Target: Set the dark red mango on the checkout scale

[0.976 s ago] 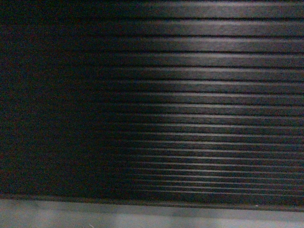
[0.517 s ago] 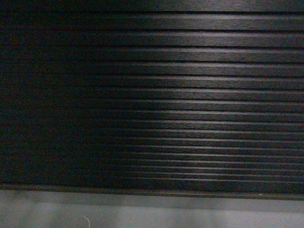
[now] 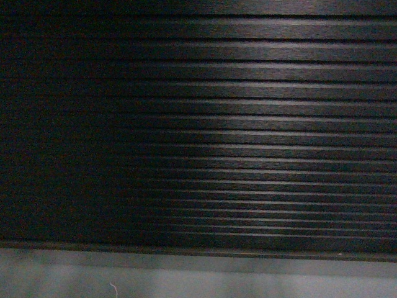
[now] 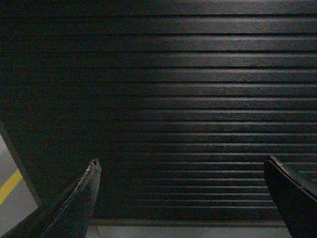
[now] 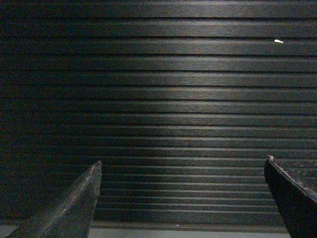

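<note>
**Checkout front fills every camera; both grippers spread and empty**

The dark brown-black checkout counter with its horizontally ribbed front panel takes up nearly the whole head view. Light falls on the right half of the ribs, while the left half sinks into shadow. Along the foot of the panel runs the grey floor, a pale, flat band across the bottom of the view, with a thin white thread-like mark on it towards the left.

I see neither the dark red mango nor the white scale in any of my three views; the counter's top lies above what the cameras take in, so I cannot say where either one is.

Through the left wrist camera, the left gripper faces the same ribbed panel with its two dark, worn fingers spread wide, one at each lower corner, and nothing between them. At the far left edge of that view I catch a slice of grey floor with a yellow line beyond the end of the counter.

Through the right wrist camera, the right gripper stands likewise, its dark fingers wide apart and holding nothing, pointed at the ribs. A small white fleck sits on the panel near the upper right, and a sliver of the floor shows beneath.
</note>
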